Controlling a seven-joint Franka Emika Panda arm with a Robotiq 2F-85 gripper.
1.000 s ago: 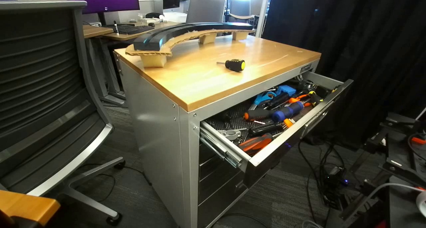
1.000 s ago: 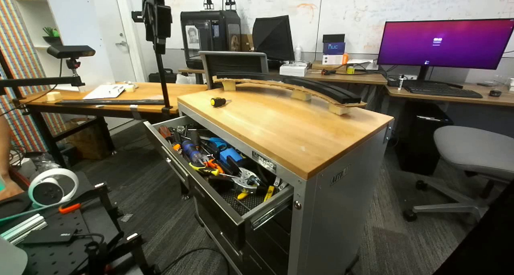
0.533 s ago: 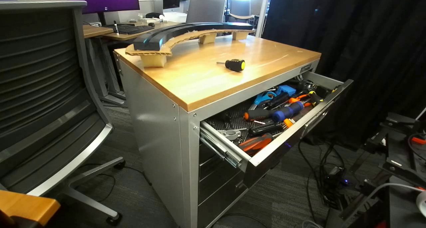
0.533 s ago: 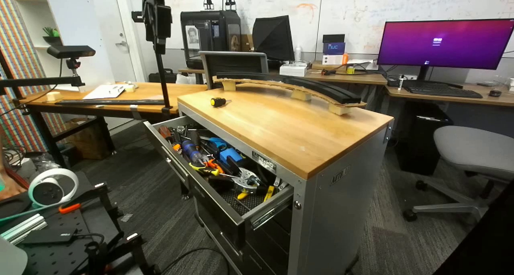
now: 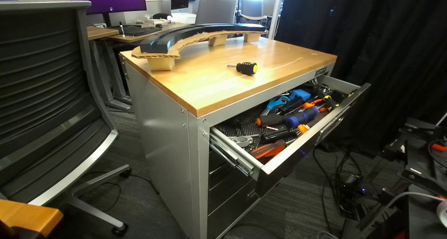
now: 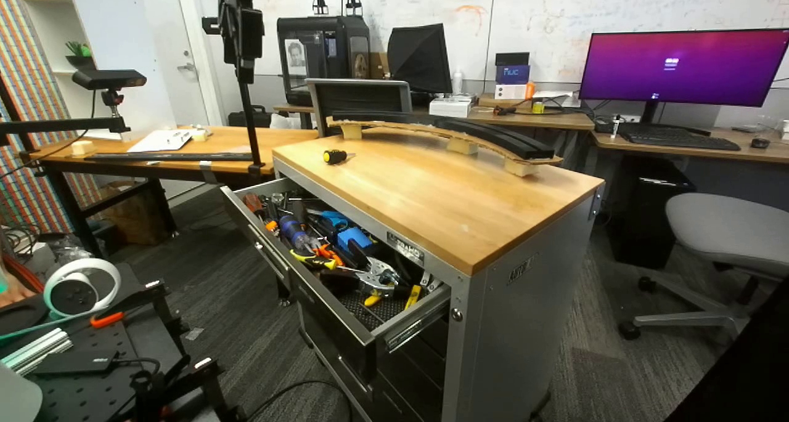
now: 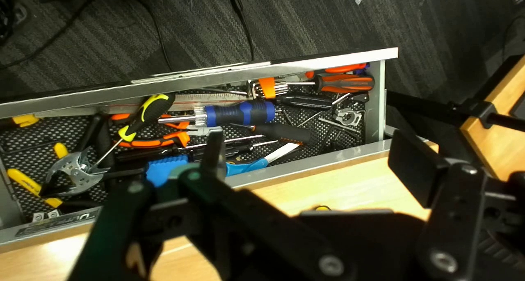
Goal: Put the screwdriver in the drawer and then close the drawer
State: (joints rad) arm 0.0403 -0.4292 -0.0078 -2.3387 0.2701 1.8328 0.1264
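The screwdriver (image 5: 246, 68) is short and stubby, black with a yellow end. It lies on its side on the wooden cabinet top in both exterior views (image 6: 335, 157). In the wrist view only its yellow end (image 7: 322, 208) shows, the rest hidden behind the gripper's body. The drawer (image 5: 290, 151) is the wide top one, with grey sides and a dark front. It is pulled open and full of tools, also in an exterior view (image 6: 336, 323) and the wrist view (image 7: 205, 78). My gripper (image 7: 313, 158) is open and empty above the cabinet's front edge; only one exterior view shows it.
A curved black piece on cardboard and foam blocks (image 5: 209, 33) stands along the back of the cabinet top (image 6: 425, 194). Blue-handled (image 7: 240, 113) and orange-handled tools (image 7: 344, 83) lie in the drawer. A black pole (image 6: 253, 126) is clamped to a side table (image 6: 283, 140).
The screwdriver and drawer have not moved. A person's arm at the left edge of an exterior view has drawn back a little toward that edge.
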